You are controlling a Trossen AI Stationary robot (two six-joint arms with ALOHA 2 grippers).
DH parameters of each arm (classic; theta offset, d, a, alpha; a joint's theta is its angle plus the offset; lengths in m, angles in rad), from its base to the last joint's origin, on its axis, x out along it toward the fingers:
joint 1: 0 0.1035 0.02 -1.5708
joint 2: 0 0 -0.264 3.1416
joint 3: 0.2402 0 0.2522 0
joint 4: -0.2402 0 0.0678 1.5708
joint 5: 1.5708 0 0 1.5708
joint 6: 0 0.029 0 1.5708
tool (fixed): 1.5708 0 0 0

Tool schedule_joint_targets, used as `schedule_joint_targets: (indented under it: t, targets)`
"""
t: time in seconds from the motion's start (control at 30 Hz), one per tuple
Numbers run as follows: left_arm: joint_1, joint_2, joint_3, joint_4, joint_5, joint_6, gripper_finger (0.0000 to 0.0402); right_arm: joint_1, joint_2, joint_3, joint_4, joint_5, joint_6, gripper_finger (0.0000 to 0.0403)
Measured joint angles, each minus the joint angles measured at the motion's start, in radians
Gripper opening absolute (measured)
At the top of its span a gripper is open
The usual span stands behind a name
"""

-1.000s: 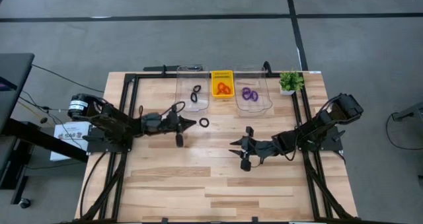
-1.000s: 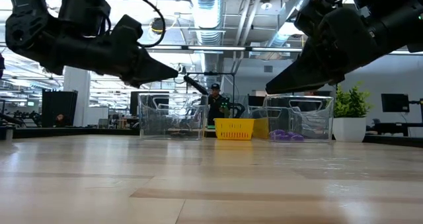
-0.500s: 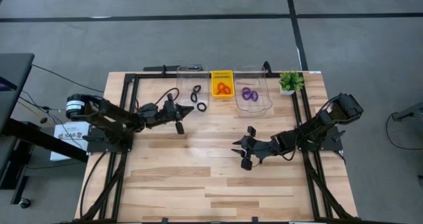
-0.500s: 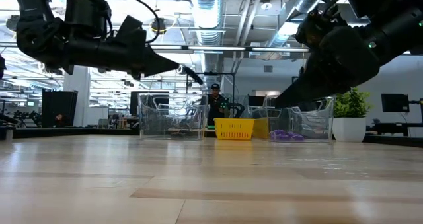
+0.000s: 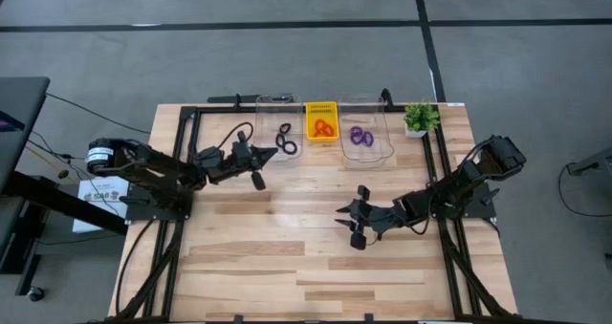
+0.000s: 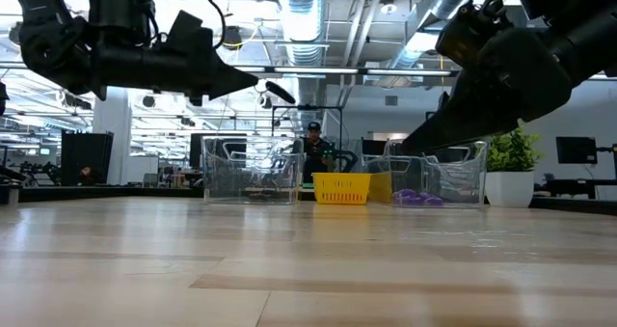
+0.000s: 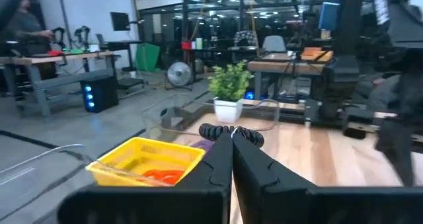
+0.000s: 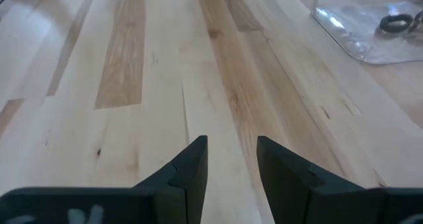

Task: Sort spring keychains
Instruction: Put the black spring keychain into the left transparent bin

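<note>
A black spring keychain (image 7: pixel 213 130) sits at the tips of my left gripper (image 5: pixel 277 154), which is shut on it just before the near end of the left clear bin (image 5: pixel 277 104). That bin holds black keychains (image 5: pixel 284 131). Orange-red keychains (image 5: pixel 322 127) lie in the yellow basket (image 5: pixel 321 106). Purple keychains (image 5: pixel 360 136) lie in the right clear bin (image 5: pixel 375 152). My right gripper (image 5: pixel 352 221) is open over bare wood at mid-table, touching nothing. My left gripper pinches the black keychain's coil (image 7: pixel 242 133) between its two fingertips (image 7: pixel 218 159). The fingers come about level, from the table's left side. The ring is lifted clear of the table (image 6: pixel 280 91) and sticks out beyond the tips.
A small potted plant (image 5: pixel 418 118) stands at the far right corner, beside the right clear bin. The bins and basket line the far edge. Bare wood (image 5: pixel 287 257) spreads across the near half. A person (image 6: pixel 313 139) stands in the room behind the table.
My left gripper has carried the black keychain toward the table's far edge, up to the left clear bin's near end. It has risen and tipped from slanting downward to about level. My right gripper has sunk slightly.
</note>
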Motion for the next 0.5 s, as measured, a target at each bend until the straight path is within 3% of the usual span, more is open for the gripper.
schedule_joint_targets:
  t: [0.5]
  targets:
    - [0.185,0.0,0.0,-0.018,-0.003,0.0,0.0006,-0.005,0.0,0.0,-0.035,0.001,-0.174,0.012]
